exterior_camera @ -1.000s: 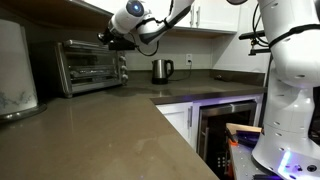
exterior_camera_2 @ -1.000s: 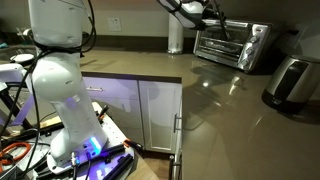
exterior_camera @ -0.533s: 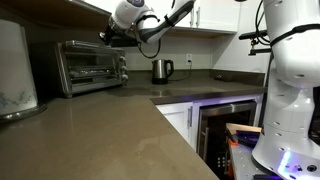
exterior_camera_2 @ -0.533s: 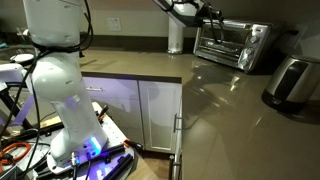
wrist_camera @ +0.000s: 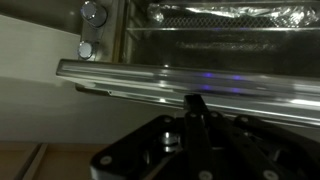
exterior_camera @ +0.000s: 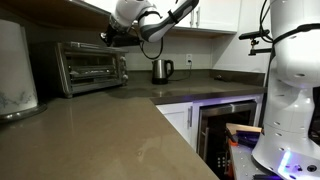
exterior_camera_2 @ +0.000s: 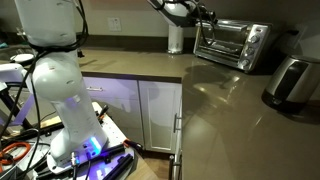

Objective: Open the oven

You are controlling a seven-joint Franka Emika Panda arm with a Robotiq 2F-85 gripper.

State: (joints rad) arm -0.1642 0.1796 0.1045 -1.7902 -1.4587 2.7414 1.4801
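Note:
The oven (exterior_camera: pixel 90 66) is a small silver toaster oven standing on the counter against the wall, its glass door slightly ajar at the top. My gripper (exterior_camera: pixel 104 36) hovers by the oven's upper front edge, also seen in an exterior view (exterior_camera_2: pixel 210 14). In the wrist view the door's long steel handle bar (wrist_camera: pixel 120 73) runs across the frame, with the wire rack (wrist_camera: pixel 220 45) behind the glass and knobs (wrist_camera: pixel 92 14) at the left. My gripper (wrist_camera: pixel 195 101) is shut, fingertips together right at the bar, holding nothing.
A small steel kettle (exterior_camera: pixel 162 70) stands on the counter past the oven. A white paper towel roll (exterior_camera: pixel 14 66) sits at the near left. A dark glass-door built-in unit (exterior_camera: pixel 228 125) is under the counter. Upper cabinets (exterior_camera: pixel 215 14) hang over the arm. A steel toaster (exterior_camera_2: pixel 290 82) stands nearby.
The gripper has crept slightly closer to the oven's top front edge. It has stayed shut, and the oven door has started to open.

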